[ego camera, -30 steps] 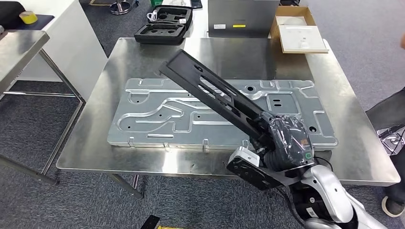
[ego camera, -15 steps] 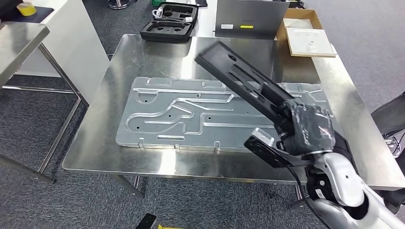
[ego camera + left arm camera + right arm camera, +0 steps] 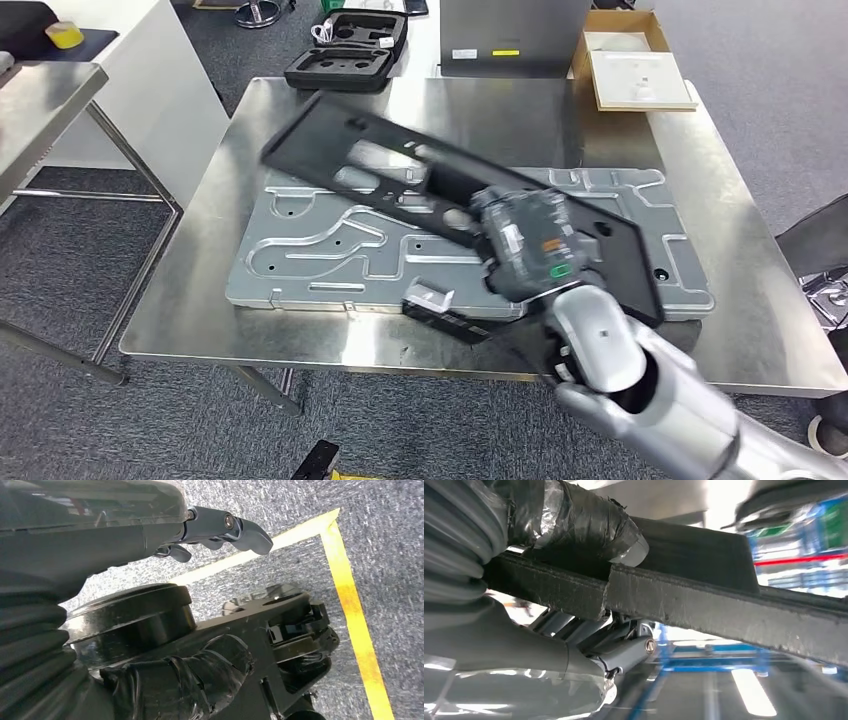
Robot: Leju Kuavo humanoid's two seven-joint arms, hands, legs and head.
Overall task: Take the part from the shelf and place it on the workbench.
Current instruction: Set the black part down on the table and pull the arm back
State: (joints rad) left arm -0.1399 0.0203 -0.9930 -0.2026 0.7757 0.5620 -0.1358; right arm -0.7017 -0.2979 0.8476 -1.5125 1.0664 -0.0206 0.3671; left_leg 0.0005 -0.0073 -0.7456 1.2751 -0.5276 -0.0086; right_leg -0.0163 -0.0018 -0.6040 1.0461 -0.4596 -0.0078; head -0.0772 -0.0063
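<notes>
Stamped metal panel (image 3: 330,245) covers most of the tabletop (image 3: 250,115), leaving bare strips along the far edge, left side and right end. Black part (image 3: 390,175), held by the right hand (image 3: 530,245), lies slantwise above the panel and blocks passage over its middle. Black foam case (image 3: 345,55), grey box (image 3: 510,35) and cardboard box (image 3: 630,65) crowd the far side. A second metal table (image 3: 40,95) stands left, apart.

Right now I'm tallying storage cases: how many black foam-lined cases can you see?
1, lying open at the workbench's far edge. More may lie outside the picture.
</notes>
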